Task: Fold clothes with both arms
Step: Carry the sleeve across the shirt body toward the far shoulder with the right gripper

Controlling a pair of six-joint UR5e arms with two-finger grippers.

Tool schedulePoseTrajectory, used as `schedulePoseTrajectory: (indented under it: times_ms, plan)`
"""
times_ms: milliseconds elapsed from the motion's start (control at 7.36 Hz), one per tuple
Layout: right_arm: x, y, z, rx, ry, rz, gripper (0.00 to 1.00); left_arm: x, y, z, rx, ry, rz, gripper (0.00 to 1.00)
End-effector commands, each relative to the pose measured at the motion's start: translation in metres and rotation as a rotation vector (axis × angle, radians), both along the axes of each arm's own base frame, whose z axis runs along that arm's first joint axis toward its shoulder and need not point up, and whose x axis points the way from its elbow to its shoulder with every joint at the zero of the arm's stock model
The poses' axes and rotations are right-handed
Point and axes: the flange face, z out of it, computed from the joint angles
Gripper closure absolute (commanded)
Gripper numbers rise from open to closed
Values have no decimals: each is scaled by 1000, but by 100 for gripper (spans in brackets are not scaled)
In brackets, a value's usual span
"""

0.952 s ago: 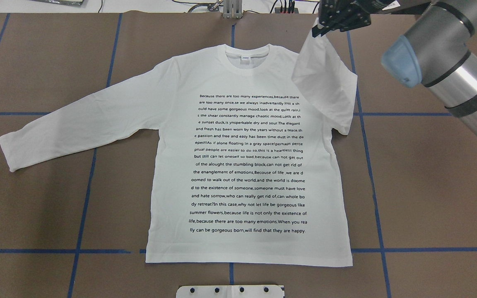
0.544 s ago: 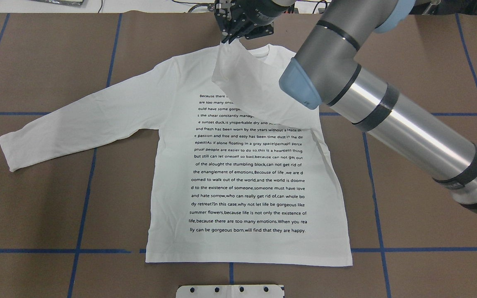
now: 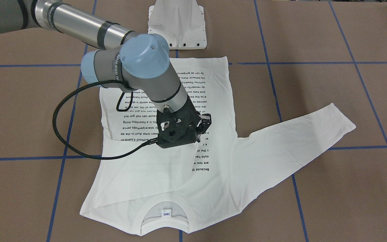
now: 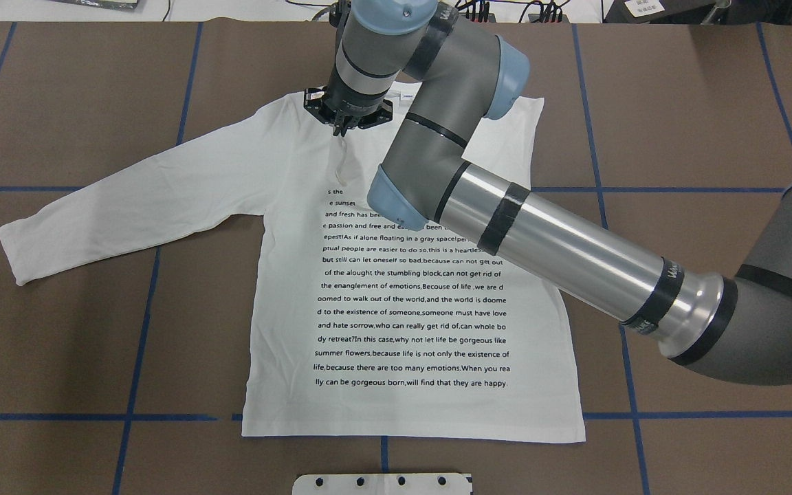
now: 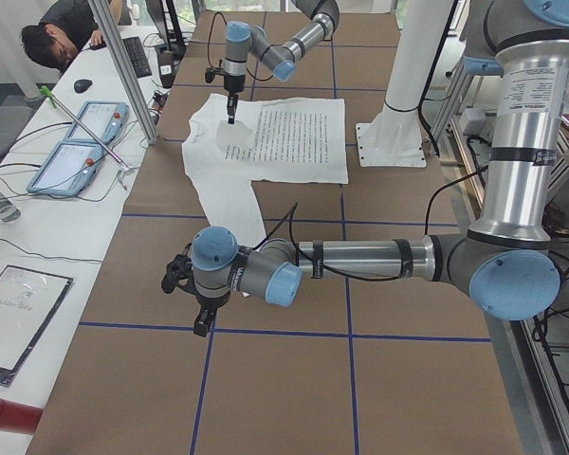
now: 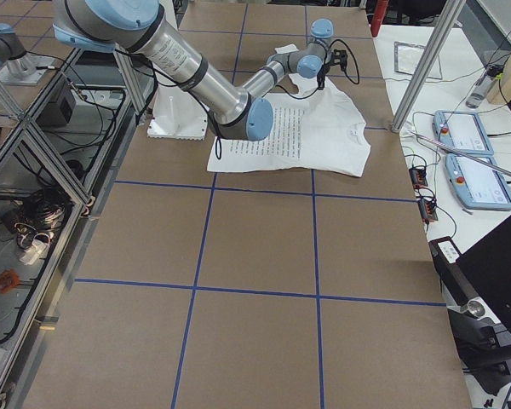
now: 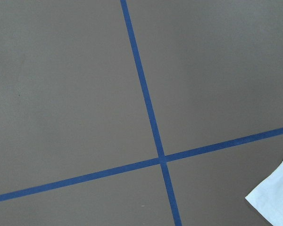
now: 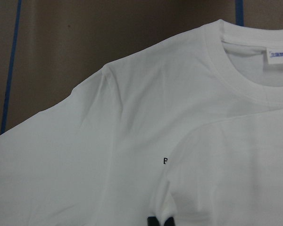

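Right hand (image 4: 345, 129) pinching sleeve (image 4: 347, 163), shirt (image 4: 410, 316) flat

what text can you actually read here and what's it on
"summer flowers,because life is not only the existence of": printed text on the shirt.
"lly can be gorgeous born,will find that they are happy.": last line of that block.
Collar label: blue print, too blurred to read.
Lettering on the right arm: too small to read.
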Motion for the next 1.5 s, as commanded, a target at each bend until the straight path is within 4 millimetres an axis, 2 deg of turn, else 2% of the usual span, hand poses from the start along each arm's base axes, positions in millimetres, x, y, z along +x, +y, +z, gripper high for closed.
schedulePoseTrajectory:
  times_ms: [0, 136, 272, 408, 816, 952, 1088, 1223, 1359]
  plan:
    - [-34, 3, -29, 27, 24, -38, 100, 0, 0, 1, 0, 0, 0, 0]
    - [-50, 20, -49, 92, 14, -33, 89, 0, 0, 1, 0, 0, 1, 0]
    - [-84, 50, -48, 195, -22, 16, 1, 0, 0, 1, 2, -2, 2, 0]
    - [-94, 54, -44, 223, -37, 38, 0, 0, 0, 1, 1, -2, 2, 0]
    - [-92, 51, -46, 226, -34, 59, 0, 0, 1, 5, -7, -3, -1, 0]
    - [-91, 50, -45, 213, -28, 64, 0, 0, -1, 0, -14, 4, -19, 0]
    - [-82, 44, -46, 193, 16, 68, 0, 1, -3, -7, -33, 30, -101, 0]
    - [-53, 30, -41, 149, 88, 76, 0, 11, -5, -8, -85, 61, -169, 0]
    - [-12, 17, -16, 103, 143, 42, 0, 39, 5, -4, -134, 83, -180, 0]
